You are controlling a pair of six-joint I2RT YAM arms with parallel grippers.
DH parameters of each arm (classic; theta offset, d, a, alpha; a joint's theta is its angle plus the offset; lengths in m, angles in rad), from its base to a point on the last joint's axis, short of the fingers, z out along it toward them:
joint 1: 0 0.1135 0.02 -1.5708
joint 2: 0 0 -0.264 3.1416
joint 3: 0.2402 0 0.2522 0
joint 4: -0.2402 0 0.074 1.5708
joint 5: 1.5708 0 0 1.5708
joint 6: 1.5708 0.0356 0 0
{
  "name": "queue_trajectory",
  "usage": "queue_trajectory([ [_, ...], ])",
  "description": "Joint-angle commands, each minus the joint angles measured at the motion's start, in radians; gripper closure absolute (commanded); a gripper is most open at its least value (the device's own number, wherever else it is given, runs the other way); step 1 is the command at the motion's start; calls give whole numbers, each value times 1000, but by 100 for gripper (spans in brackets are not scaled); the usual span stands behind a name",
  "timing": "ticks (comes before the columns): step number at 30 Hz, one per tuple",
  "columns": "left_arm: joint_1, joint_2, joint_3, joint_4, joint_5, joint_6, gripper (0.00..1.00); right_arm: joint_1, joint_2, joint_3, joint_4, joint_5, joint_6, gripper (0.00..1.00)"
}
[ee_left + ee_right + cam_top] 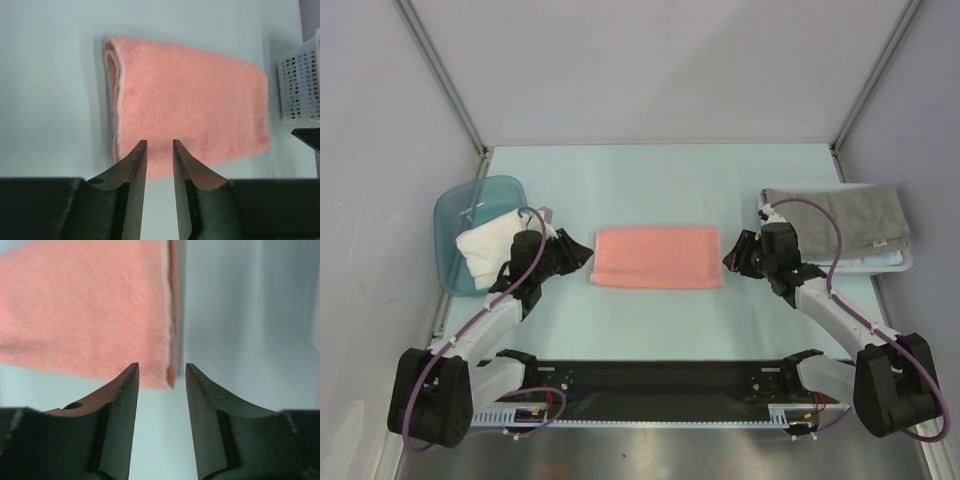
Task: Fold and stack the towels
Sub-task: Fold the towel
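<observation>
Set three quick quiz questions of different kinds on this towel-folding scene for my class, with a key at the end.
1. True or false: the salmon-pink towel lies folded near the middle of the table.
2. Where is the white towel? A: in the blue tub. B: spread flat on the pink one. C: hanging off the far edge.
3. Fill the gap: seen from the robot, the grey towel lies on the ____ side.

Key: 1 true. 2 A. 3 right.
</observation>
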Motion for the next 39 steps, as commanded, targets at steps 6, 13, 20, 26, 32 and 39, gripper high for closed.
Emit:
queue_trajectory([
  [6,-136,136,156,-3,-60,24,71,56,200,216,-4,100,-9,51],
  [13,-191,302,147,46,-103,24,71,58,374,240,58,99,-38,38],
  [20,-196,400,115,104,-98,19,73,88,457,231,101,87,-57,32],
  [26,-202,402,103,125,-97,16,74,147,517,241,64,208,-28,41],
  [32,-208,389,98,129,-87,4,75,197,574,255,42,281,-9,51],
  [39,-211,311,124,98,-17,-15,79,245,653,322,-58,378,-18,100],
])
